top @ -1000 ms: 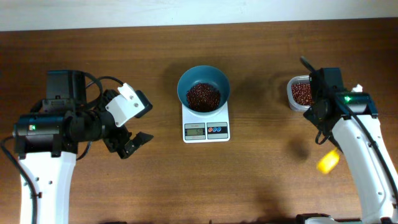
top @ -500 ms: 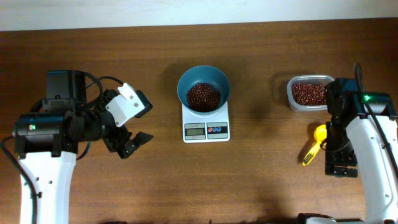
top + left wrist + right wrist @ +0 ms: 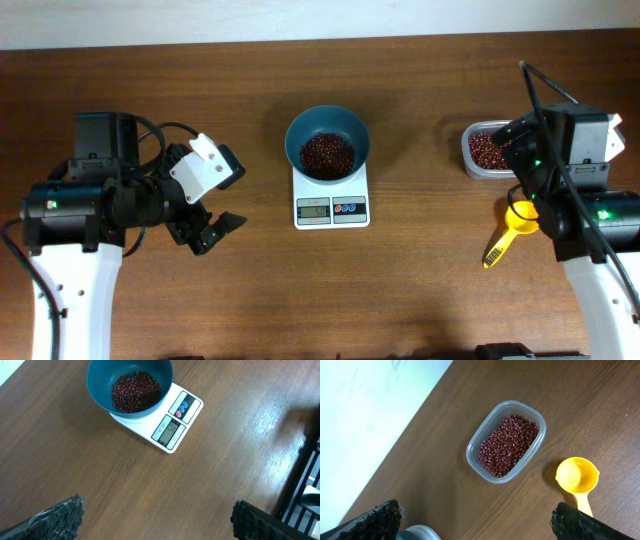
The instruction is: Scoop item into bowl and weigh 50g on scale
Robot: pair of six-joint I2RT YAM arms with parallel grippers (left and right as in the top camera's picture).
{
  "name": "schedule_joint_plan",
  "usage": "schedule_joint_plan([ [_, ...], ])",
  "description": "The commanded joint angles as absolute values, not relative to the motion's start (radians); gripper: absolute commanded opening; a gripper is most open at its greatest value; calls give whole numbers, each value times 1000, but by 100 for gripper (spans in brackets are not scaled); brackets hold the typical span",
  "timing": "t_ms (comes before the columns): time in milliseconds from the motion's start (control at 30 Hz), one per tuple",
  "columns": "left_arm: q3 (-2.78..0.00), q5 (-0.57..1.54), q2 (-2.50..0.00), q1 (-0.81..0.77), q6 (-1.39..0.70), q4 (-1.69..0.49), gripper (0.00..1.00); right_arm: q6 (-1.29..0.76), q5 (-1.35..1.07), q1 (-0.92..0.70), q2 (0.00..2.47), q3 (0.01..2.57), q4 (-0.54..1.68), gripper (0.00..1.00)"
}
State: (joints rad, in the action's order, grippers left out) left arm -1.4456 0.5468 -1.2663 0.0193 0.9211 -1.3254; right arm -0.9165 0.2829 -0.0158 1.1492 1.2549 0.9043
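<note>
Looks like a lab bench — plain wooden table (image 3: pixel 420 300) against a white wall (image 3: pixel 300 18).

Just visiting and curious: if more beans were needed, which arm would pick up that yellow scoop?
Probably the right. The yellow scoop lies beside the bean tub on that arm's side, with the right gripper open above them. The left gripper, also open, sits beyond the scale.

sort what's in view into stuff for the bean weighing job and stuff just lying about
Job: beans, teal bowl, scale, clear tub of more beans, yellow scoop.
Just there: wooden table, white wall behind it.
</note>
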Motion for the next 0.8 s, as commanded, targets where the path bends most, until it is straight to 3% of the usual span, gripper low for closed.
schedule_joint_plan([
  [0,-1452,561,-1264,22,933,-1326,99,-879,246,-20,1165,1262,928,99],
  [133,-1452,561,-1264,22,933,-1326,99,-871,247,-19,1156,1262,977,99],
  [433,-1452,561,-1264,22,933,-1326,99,-518,246,-21,953,1203,960,99],
  [567,-1452,561,-1264,23,933,-1326,99,-395,234,-19,822,1051,846,99],
  [767,-1452,561,-1264,22,933,-1326,99,-392,167,58,541,800,731,99],
])
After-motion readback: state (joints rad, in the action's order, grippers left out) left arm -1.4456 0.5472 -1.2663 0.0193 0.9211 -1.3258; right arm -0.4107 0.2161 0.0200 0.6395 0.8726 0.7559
